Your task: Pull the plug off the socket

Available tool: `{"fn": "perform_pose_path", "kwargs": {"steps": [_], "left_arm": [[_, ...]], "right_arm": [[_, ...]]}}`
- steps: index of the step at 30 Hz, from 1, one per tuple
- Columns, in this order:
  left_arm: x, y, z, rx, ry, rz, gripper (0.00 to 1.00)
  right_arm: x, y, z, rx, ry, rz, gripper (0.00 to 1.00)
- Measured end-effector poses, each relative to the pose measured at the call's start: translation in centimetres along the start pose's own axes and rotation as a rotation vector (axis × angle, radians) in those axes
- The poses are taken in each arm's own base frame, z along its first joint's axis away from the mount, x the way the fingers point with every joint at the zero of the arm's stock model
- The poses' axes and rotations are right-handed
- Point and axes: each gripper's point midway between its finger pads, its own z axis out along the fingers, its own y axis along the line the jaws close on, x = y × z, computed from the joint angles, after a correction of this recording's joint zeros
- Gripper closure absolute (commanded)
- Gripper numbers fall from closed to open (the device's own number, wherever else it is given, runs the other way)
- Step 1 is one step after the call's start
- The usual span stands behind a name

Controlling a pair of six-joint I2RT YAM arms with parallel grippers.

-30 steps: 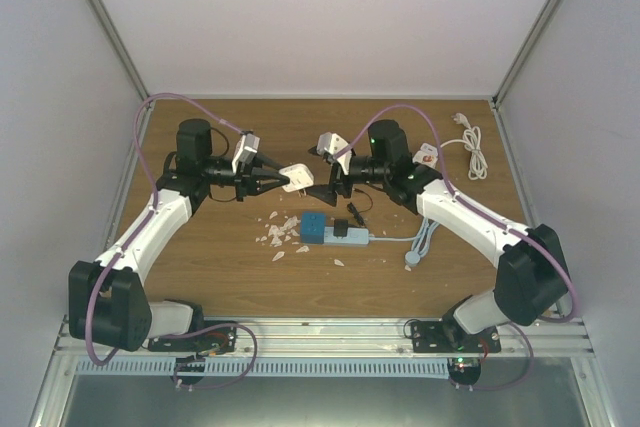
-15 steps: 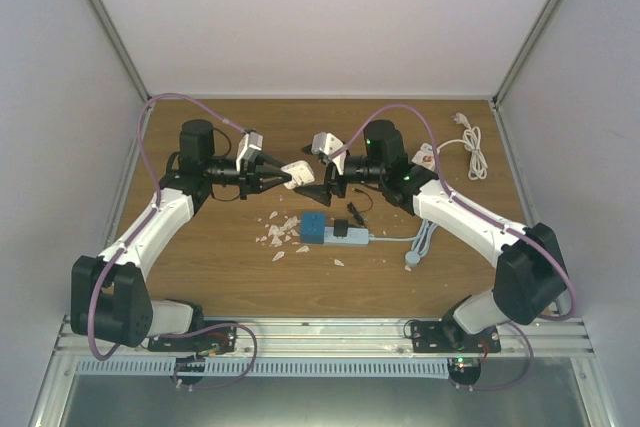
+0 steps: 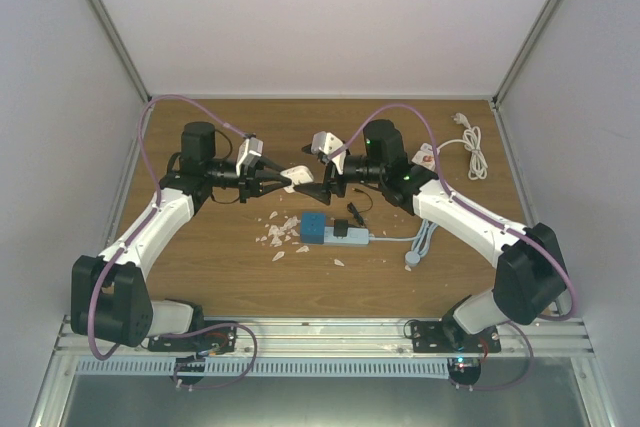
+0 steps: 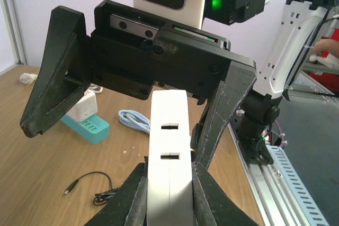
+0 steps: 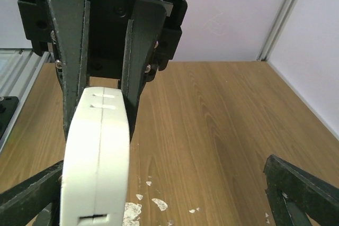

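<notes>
We are seeing the left gripper point(image 3: 283, 183) clamping a white adapter point(image 3: 297, 174) between its fingers. It is holding the adapter in the air above the table point(image 3: 230, 282), just behind the power strip point(image 3: 345, 238) and clear of it. The right gripper point(image 3: 315, 179) is facing it with its fingers spread wide, one on either side of the adapter's free end. In the right wrist view a gap is showing only on the right side.

Behind the power strip, bare wood is running back to the table's far edge, leaving both arms room to draw apart sideways. White crumbs point(image 3: 277, 236) are lying just left of the power strip, and a coiled white cable point(image 3: 470, 147) is sitting well to its right, near the far corner.

Compared with a second ago, we are finding the two grippers closer together. The right one has come in around the adapter, which is sitting slightly lower.
</notes>
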Motion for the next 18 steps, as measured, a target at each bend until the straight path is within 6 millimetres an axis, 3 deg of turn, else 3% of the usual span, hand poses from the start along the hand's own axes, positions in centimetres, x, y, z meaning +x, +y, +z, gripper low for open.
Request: {"fn": "perform_pose_path", "kwargs": {"steps": [18], "left_arm": [[0.19,-0.22,0.77,-0.005,0.034,0.105,1.00]], "right_arm": [[-0.22,-0.45,-0.67,-0.005,0.042,0.012,0.05]]}}
